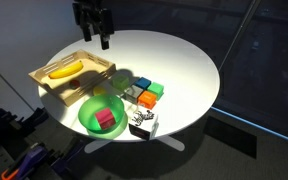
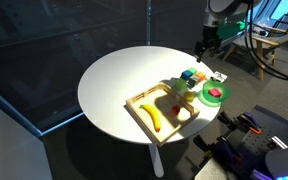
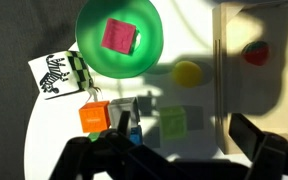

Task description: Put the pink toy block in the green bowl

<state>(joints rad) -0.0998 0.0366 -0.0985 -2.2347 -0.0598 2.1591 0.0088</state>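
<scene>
the tool [image 3: 174, 150] hangs above the bench [image 3: 44, 130] with its fingers spread wide and nothing between them. in both exterior views the tool [image 1: 96, 40] [image 2: 206, 50] is raised clear of the bench [image 1: 184, 60] [image 2: 114, 80], touching nothing.

closest under the tool in the wrist view is a loose row of small blocks. the orange block [image 3: 94, 117] lies ahead of one finger. a blue block [image 3: 132, 127] just beside it is partly covered by the tool's dark body. the green block [image 3: 172, 123] sits near the middle of the tool's opening. in an exterior view the orange block [image 1: 145, 99] and green block [image 1: 155, 90] sit close together near the bench edge.

a little further from the tool is a round yellow thing [image 3: 188, 72], apart from the blocks. off to the orange block's side lies a white cube with a zebra pattern [image 3: 54, 72], at the bench edge; it also shows in an exterior view [image 1: 142, 123].

further still is the green bowl [image 3: 144, 58], upright on the bench, with the pink toy block [image 3: 118, 36] lying inside it near the middle. both exterior views show the same: the pink toy block [image 1: 106, 119] [image 2: 215, 94] rests in the green bowl [image 1: 89, 108] [image 2: 222, 100], well apart from the tool.

to the far side of the tool from the cube is the wooden tray [image 3: 234, 60]. a small red thing [image 3: 254, 52] lies in it, too blurred to name. the exterior views show the wooden tray [image 1: 54, 85] [image 2: 139, 108] with a banana [image 1: 66, 69] [image 2: 154, 118] in it.
</scene>
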